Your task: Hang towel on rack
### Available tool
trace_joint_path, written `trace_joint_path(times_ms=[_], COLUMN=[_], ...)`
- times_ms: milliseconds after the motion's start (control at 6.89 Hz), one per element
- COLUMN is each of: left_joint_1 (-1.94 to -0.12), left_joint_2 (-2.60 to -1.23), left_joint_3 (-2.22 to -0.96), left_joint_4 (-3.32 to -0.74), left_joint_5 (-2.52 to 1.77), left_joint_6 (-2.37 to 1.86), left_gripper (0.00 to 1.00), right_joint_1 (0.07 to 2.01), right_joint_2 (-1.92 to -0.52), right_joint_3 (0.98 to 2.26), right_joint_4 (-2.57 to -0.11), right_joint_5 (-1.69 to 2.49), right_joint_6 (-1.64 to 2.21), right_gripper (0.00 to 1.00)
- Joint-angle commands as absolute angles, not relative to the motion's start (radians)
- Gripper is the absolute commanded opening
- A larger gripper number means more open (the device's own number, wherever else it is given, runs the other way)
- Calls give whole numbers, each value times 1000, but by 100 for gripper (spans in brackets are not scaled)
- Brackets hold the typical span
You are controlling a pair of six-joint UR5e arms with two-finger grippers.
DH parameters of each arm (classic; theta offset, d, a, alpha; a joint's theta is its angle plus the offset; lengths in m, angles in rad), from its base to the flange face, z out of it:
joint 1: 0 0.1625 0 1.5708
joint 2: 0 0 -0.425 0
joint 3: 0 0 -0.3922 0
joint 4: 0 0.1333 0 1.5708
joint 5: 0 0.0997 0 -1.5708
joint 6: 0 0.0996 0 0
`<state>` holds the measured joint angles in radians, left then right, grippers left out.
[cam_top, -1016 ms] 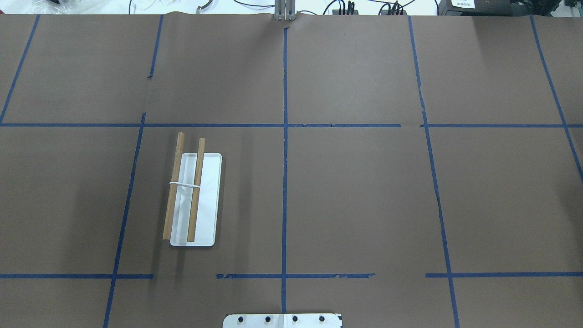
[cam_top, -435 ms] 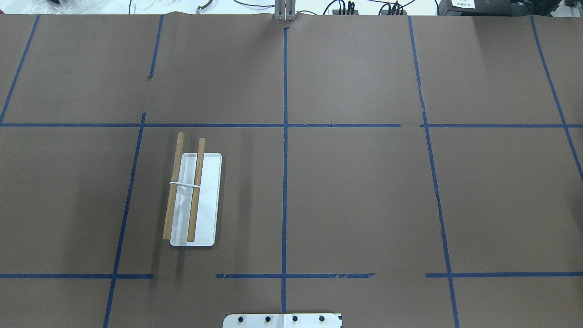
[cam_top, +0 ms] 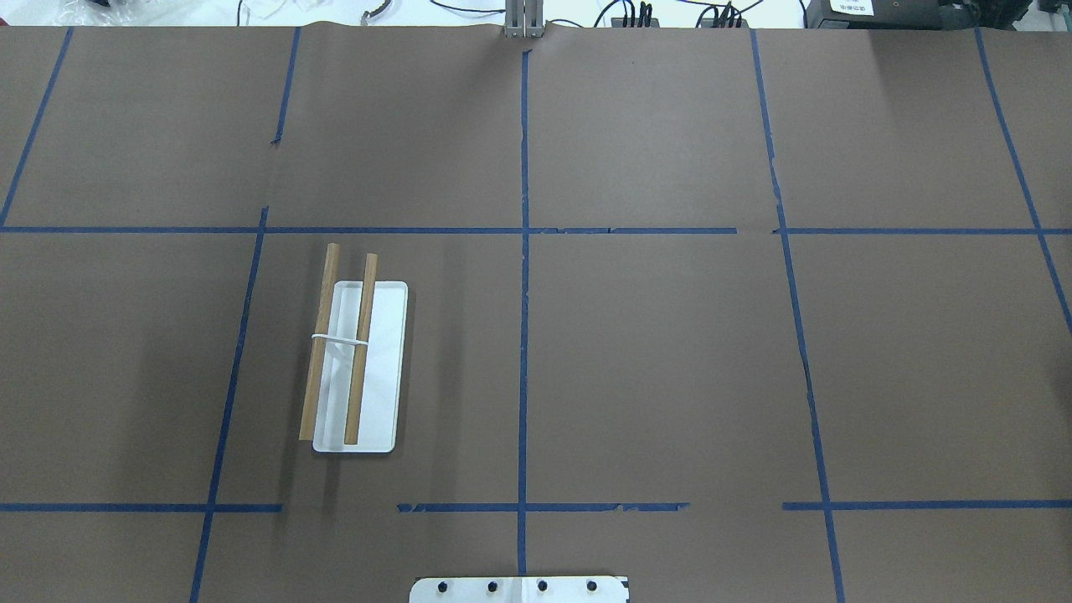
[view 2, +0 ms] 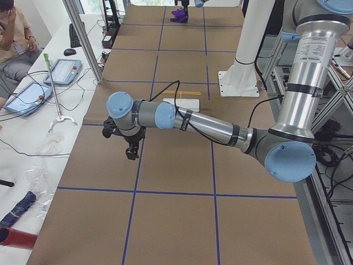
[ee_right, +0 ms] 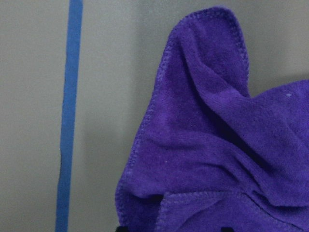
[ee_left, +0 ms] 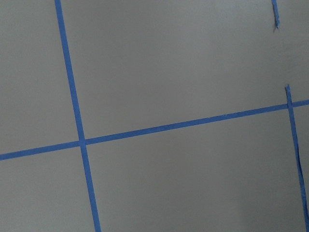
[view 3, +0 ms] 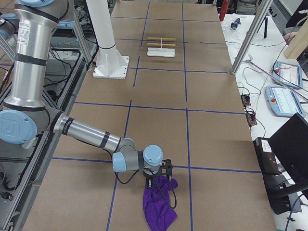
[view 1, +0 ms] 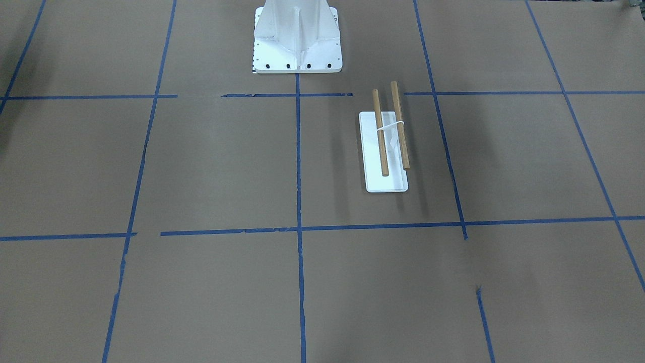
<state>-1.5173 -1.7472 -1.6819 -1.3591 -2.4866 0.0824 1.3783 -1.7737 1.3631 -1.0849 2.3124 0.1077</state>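
The towel (view 3: 159,208) is a deep purple cloth lying bunched on the brown table at the robot's right end. It also shows in the exterior left view (view 2: 179,15) and fills the right wrist view (ee_right: 212,145). My right gripper (view 3: 158,181) is low at the towel's near edge; whether it is open or shut on the cloth does not show. The rack (cam_top: 360,368) is a white base with two wooden dowels; it also shows in the front view (view 1: 385,151). My left gripper (view 2: 131,150) hovers over bare table far from the rack; I cannot tell its state.
The table is covered in brown paper with a blue tape grid (cam_top: 524,251). The white robot base (view 1: 296,38) stands at the table's near edge. Metal posts (view 3: 250,36), tablets and cables (view 2: 60,72) sit along the far side. An operator (view 2: 14,38) sits beyond.
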Motion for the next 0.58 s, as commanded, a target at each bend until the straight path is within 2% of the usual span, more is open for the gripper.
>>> trace_joint_path(times_ms=[0,145,290,435], left_joint_1=[-1519,-1519,-1519,-1519], left_joint_2=[-1747,-1747,-1747,-1749], left_joint_3=[-1686,-1689,-1689,-1692], left_joint_4=[-1359,-1359,-1359,-1359], left_joint_5=[-2487,-2487,-2487,-2487], left_joint_6=[81,83,81,81], left_gripper=[100,100,100,100], right_joint_1=[1365,1365,1364,1365], right_joint_2=[-1767,-1767,-1767,-1767], right_joint_3=[1355,1355,1356,1358], right_joint_4=[-1086,-1086,-1085,-1081], right_joint_5=[2319,2319,2318,2318], right_joint_6=[109,109,101,92], right_gripper=[52,21,4,0])
